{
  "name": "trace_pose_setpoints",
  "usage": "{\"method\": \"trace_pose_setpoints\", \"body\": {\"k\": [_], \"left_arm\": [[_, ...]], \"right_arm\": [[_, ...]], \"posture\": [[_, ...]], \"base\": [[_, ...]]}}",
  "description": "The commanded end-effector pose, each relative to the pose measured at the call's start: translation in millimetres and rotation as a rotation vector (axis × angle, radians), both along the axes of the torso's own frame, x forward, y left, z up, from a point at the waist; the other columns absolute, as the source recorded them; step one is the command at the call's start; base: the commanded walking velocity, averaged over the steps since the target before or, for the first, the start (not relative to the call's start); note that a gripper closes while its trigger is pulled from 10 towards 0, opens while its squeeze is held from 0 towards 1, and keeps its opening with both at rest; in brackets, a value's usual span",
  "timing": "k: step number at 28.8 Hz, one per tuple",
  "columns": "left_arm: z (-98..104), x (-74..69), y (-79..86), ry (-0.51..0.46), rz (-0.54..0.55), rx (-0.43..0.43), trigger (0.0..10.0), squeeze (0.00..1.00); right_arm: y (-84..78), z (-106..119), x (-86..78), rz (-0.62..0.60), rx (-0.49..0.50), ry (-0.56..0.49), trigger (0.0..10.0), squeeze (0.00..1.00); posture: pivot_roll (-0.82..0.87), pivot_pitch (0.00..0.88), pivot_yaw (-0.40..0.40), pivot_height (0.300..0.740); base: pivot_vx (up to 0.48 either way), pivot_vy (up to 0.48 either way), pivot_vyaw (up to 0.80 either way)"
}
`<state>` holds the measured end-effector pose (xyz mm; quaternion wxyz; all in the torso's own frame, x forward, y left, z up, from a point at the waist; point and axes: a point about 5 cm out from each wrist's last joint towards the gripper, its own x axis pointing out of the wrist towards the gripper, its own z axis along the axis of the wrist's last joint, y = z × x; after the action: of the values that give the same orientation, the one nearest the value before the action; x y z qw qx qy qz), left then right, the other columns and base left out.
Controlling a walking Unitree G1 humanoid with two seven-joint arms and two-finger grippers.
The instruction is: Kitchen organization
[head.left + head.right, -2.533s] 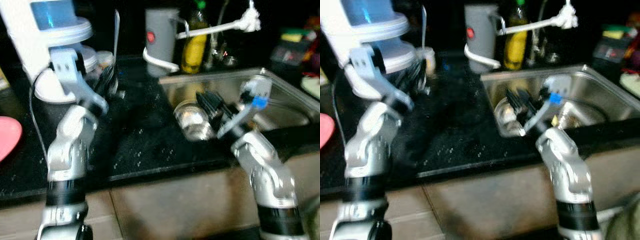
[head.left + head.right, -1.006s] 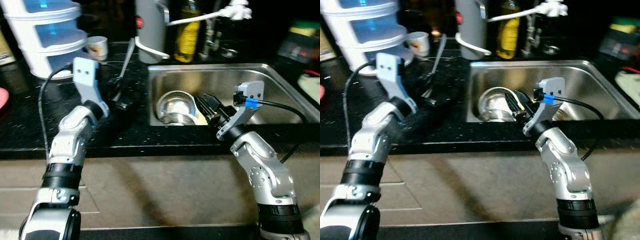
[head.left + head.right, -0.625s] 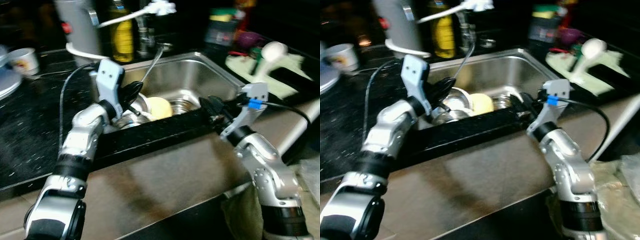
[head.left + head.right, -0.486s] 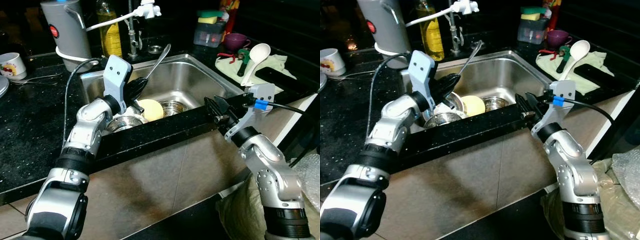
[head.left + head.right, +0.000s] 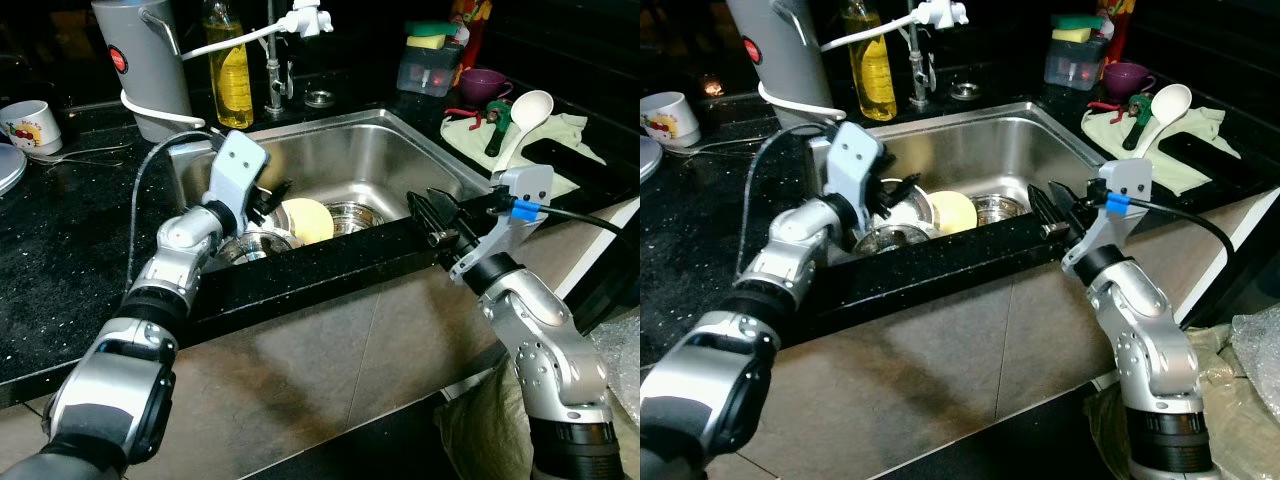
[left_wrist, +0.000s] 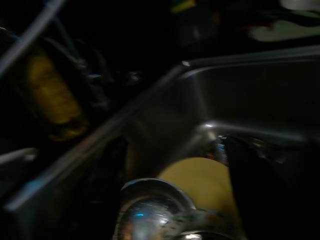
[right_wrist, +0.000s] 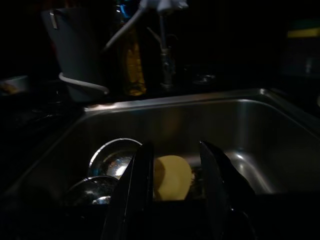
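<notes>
My left gripper [image 5: 270, 195] reaches down into the steel sink [image 5: 400, 130], just above a steel bowl [image 5: 245, 245] and beside a pale yellow dish [image 5: 308, 220]. In the left wrist view its dark fingers [image 6: 250, 190] stand apart, open, with the steel bowl [image 6: 150, 210] and yellow dish [image 6: 200, 182] seen between them. My right gripper [image 5: 430, 215] hovers at the sink's front rim, open and holding nothing. Through its fingers [image 7: 142, 190] the right wrist view looks at the yellow dish [image 7: 172, 177]. Another steel bowl [image 5: 350, 212] lies further right in the sink.
Behind the sink stand a grey jug [image 5: 140, 65], a yellow bottle [image 5: 230, 75] and the tap [image 5: 270, 60]. A cup [image 5: 25, 120] sits on the black counter at far left. At the right lie a white ladle [image 5: 520, 110] on a green cloth, a sponge box [image 5: 430, 65] and a purple cup [image 5: 483, 82].
My left gripper has dropped lower into the sink. The long metal spoon it held upright is no longer seen rising from it. The right arm has hardly moved.
</notes>
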<state>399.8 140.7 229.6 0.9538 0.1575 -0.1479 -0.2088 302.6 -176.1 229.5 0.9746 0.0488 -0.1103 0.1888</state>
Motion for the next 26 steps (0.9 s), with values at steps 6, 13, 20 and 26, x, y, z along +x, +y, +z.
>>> {"method": "trace_pose_setpoints", "body": {"k": [6,13,20,26], "left_arm": [[30.0,-5.7,15.4,-0.199,0.154,-0.002,10.0,0.0],[27.6,-24.6,27.1,-0.249,0.236,-0.09,10.0,0.0],[9.6,-42.9,40.0,-0.202,0.328,-0.171,10.0,0.0],[-9.1,-52.7,45.0,-0.13,0.379,-0.199,10.0,0.0]], "right_arm": [[10.8,-0.1,-5.3,0.091,0.0,-0.045,10.0,0.0],[18.5,-0.9,-6.3,0.142,0.002,-0.054,10.0,0.0],[26.2,-4.6,-5.6,0.182,0.015,-0.047,10.0,0.0],[30.5,-8.3,-3.9,0.194,0.022,-0.037,10.0,0.0]], "posture": [[-0.1,0.0,0.01,0.74],[-0.08,0.0,0.001,0.74],[-0.05,0.0,-0.003,0.74],[-0.04,0.0,-0.003,0.74]], "base": [[0.0,0.0,0.0],[0.0,0.0,0.56],[0.0,0.0,0.78],[0.0,0.0,0.52]]}}
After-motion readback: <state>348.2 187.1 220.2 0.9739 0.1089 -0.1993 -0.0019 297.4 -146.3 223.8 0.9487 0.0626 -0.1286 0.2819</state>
